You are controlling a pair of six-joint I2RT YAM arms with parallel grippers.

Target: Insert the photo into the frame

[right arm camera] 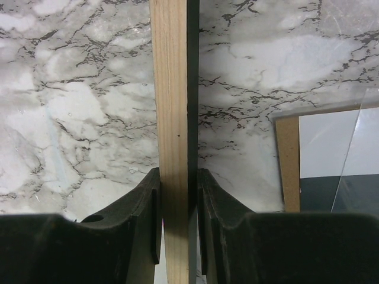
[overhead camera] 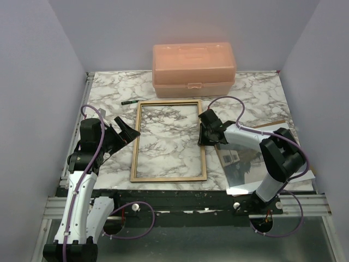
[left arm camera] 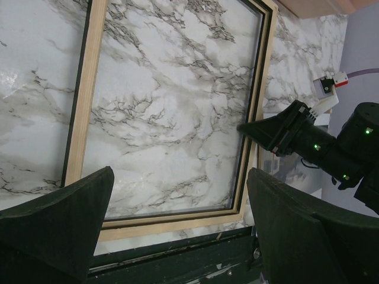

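Note:
The frame (overhead camera: 136,143) lies flat on the marble table, light wood side up, and the marble shows through its empty opening. My right gripper (overhead camera: 203,136) is shut on the frame's right rail (right arm camera: 172,89), one finger on each side of the wood. My left gripper (overhead camera: 128,134) hangs open just left of the frame with nothing between its fingers. In the left wrist view the frame's near rail (left arm camera: 172,222) lies below those open fingers, and the right gripper (left arm camera: 244,128) touches the right rail. The photo (overhead camera: 244,173) lies to the right under my right arm, on a brown backing panel (right arm camera: 288,160).
An orange plastic box (overhead camera: 193,69) stands at the back of the table. A small dark pen (overhead camera: 130,101) lies near the frame's far left corner. The table's black front rail (overhead camera: 180,196) runs close to the frame's near edge. Walls close in both sides.

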